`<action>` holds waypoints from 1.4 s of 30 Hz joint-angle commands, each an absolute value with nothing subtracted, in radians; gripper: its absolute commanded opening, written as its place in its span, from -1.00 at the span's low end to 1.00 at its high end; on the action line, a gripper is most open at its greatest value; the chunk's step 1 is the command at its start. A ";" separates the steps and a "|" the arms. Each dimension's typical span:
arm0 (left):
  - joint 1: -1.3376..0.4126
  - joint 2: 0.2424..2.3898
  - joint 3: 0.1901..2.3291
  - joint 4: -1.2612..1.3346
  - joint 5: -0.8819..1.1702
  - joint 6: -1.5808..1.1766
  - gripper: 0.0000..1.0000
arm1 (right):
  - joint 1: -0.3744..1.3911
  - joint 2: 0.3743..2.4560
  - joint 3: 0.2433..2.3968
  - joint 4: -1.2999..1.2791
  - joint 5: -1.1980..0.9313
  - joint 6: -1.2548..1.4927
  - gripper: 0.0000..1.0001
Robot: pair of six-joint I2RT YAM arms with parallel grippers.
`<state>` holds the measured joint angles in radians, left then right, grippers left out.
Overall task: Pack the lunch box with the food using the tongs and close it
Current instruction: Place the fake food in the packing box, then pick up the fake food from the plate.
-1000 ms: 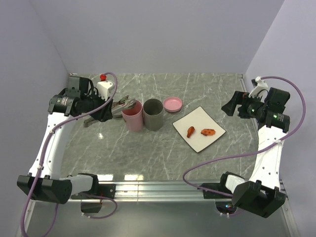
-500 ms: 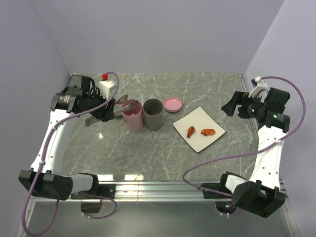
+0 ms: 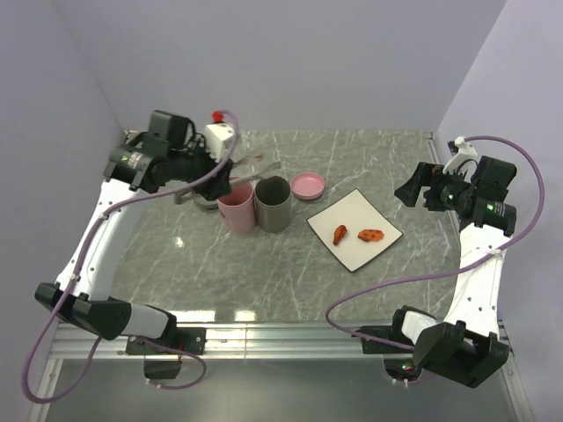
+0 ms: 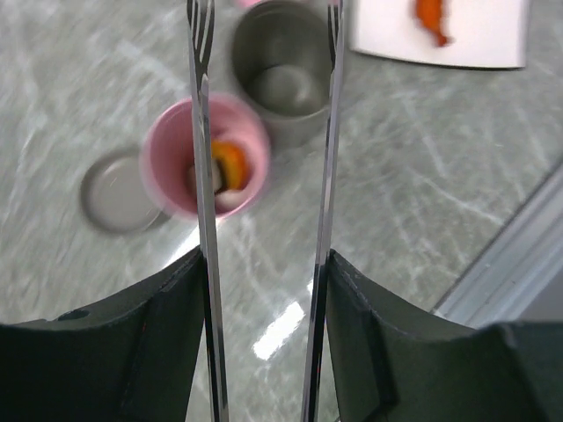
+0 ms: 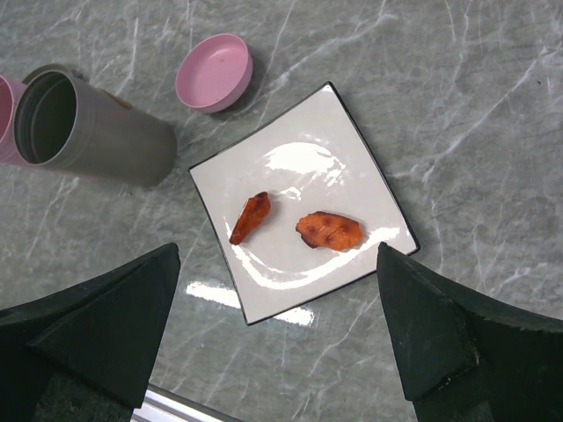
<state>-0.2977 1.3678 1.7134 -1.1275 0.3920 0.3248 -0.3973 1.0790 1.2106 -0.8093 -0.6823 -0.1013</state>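
My left gripper (image 4: 264,264) (image 3: 211,171) is part open, holding the silver tongs (image 4: 202,176) (image 3: 261,163). Their two arms stand apart with nothing between the tips. It hangs over the pink lunch box cup (image 4: 171,132) (image 3: 236,207). Inside the cup lie an orange round piece (image 4: 232,164) and a dark piece with a pale centre (image 4: 217,183), half hidden by a tong arm. The grey cup (image 4: 281,83) (image 3: 274,204) beside it is empty. Two reddish-brown lumps (image 5: 251,217) (image 5: 329,230) lie on the white plate (image 5: 299,163) (image 3: 354,207). My right gripper (image 5: 277,264) (image 3: 409,193) is open, high above the plate.
A pink lid (image 5: 214,71) (image 3: 308,185) lies behind the plate, near the grey cup (image 5: 88,132). A grey lid (image 4: 119,192) lies on the table beside the pink cup. A metal rail (image 3: 281,334) runs along the table's near edge.
My left arm has risen and swung right and back with the tongs, from left of the cups to above the pink cup. The tong arms have spread wider. The right arm is still.
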 commanded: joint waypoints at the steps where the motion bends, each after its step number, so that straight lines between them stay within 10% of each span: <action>1: -0.422 1.405 1.767 -1.082 0.364 0.267 0.15 | -0.403 1.063 1.227 -0.807 -0.689 -0.101 0.99; 15: -0.776 1.566 1.683 -0.910 0.261 0.137 0.16 | -0.406 1.080 1.273 -0.822 -0.707 -0.083 1.00; 42: -0.927 1.865 1.635 -0.755 0.163 -0.027 0.18 | -0.408 1.129 1.414 -0.888 -0.752 -0.061 0.99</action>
